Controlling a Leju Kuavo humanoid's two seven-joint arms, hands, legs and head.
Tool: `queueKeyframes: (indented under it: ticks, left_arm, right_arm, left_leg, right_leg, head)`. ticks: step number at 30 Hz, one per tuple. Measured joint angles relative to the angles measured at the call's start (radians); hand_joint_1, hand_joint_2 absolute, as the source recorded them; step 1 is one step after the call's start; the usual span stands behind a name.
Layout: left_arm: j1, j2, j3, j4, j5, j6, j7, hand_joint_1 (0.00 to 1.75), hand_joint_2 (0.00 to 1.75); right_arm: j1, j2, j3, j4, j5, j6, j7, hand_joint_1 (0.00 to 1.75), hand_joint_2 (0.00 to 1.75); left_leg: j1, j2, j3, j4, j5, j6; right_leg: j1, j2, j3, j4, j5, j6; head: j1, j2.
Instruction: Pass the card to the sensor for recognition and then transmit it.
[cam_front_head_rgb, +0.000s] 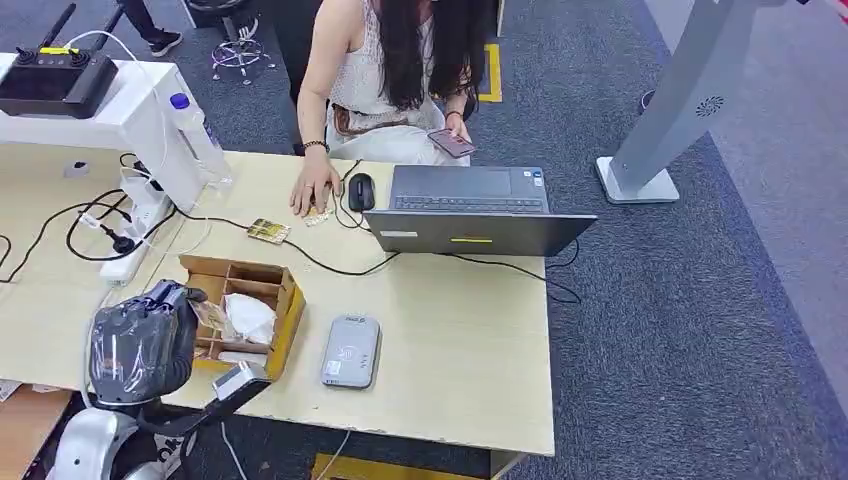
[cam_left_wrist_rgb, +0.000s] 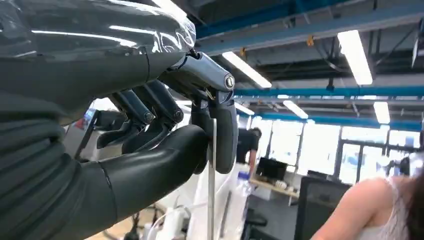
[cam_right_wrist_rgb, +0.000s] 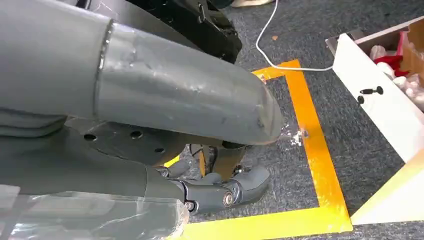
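- Here, nearest to me, my left hand (cam_front_head_rgb: 150, 335) is raised over the near left part of the desk (cam_front_head_rgb: 460, 340), wrapped in clear plastic; in the left wrist view my thumb and fingers (cam_left_wrist_rgb: 225, 130) pinch a thin white card (cam_left_wrist_rgb: 212, 190), seen edge-on and upright.
- My right hand (cam_right_wrist_rgb: 220, 192) hangs low above grey carpet, beside yellow floor tape (cam_right_wrist_rgb: 310, 145); its fingers are curled in and hold nothing.
- Just beyond my left hand sits an open cardboard box (cam_front_head_rgb: 285, 300) with compartments, one holding crumpled white material.
- Just beside that box, to its right, the grey card reader (cam_front_head_rgb: 351, 351) lies flat on the desk, apart from my hand and the card.
- Farther on, an open laptop (cam_front_head_rgb: 470, 205) stands on the desk, with a black mouse (cam_front_head_rgb: 361, 190) near it and a black cable running across.
- At the far edge a person (cam_front_head_rgb: 395, 70) sits, one hand on the desk, the other holding a phone (cam_front_head_rgb: 451, 143).
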Motion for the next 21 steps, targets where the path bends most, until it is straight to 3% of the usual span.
queueKeyframes:
  ticks: [14, 18, 21]
  left_arm:
    - [-0.051, 0.0, 0.0, -0.019, 0.012, 0.005, -0.006, 1.75, 1.75]
    - [-0.235, -0.002, -0.003, 0.062, -0.033, 0.014, 0.019, 1.75, 1.75]
    - [-0.462, -0.015, -0.021, 0.265, -0.108, 0.043, 0.057, 1.75, 1.75]
  right_arm:
    - [0.0, 0.0, -0.003, 0.0, 0.012, 0.005, 0.002, 0.0, 0.0]
    - [-0.006, 0.0, 0.0, 0.0, 0.056, 0.008, 0.015, 0.0, 0.0]
    - [-0.021, 0.0, 0.011, 0.0, 0.088, 0.01, 0.034, 0.0, 0.0]
  left_leg:
    - [0.0, 0.0, 0.0, 0.0, 0.0, 0.0]
    - [0.0, -0.006, -0.001, 0.0, 0.004, 0.0]
    - [0.0, -0.007, -0.003, 0.0, 0.009, -0.001]
  right_leg:
    - [0.0, 0.0, -0.001, 0.0, 0.0, 0.0]
    - [0.0, -0.006, -0.002, 0.0, 0.001, 0.0]
    - [0.0, -0.007, -0.002, 0.0, 0.005, 0.0]
  head:
    - [0.0, 0.0]
    - [0.0, 0.0]
    - [0.0, 0.0]
